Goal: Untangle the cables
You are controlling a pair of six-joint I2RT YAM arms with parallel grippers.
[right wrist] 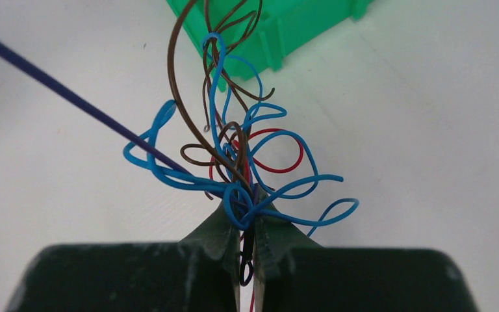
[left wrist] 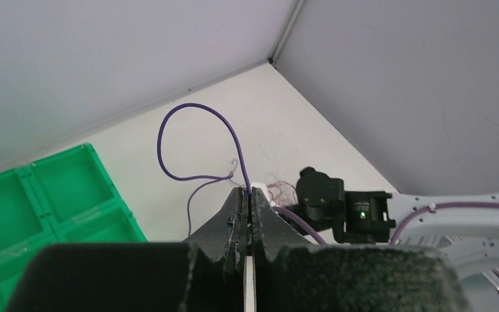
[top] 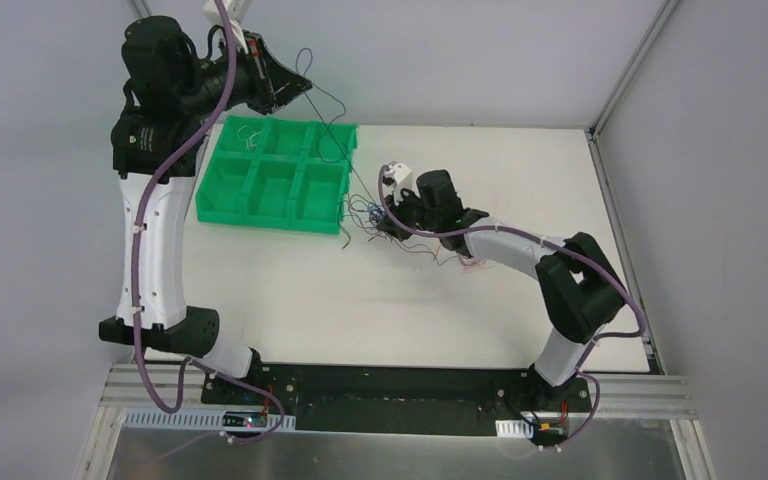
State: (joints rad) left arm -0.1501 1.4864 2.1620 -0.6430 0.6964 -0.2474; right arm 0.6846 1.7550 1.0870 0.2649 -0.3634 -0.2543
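Your left gripper (left wrist: 247, 195) hangs raised at 11 o'clock of the table (top: 410, 310), over the green tray (top: 260, 221). Its jaws are clenched on one purple wire (left wrist: 196, 106) that loops out ahead. Your right gripper (right wrist: 247, 218) is pinched tight on the cables (right wrist: 234, 156), a knot of blue, brown and red strands just off the tray's 3 o'clock side.

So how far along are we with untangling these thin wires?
Early. One pale wire seems to lie already in the green six-compartment bin. In hand: the left gripper is shut on a thin purple wire, stretched taut to the knot of blue, brown and red wires clamped by the right gripper. That knot is left to separate.
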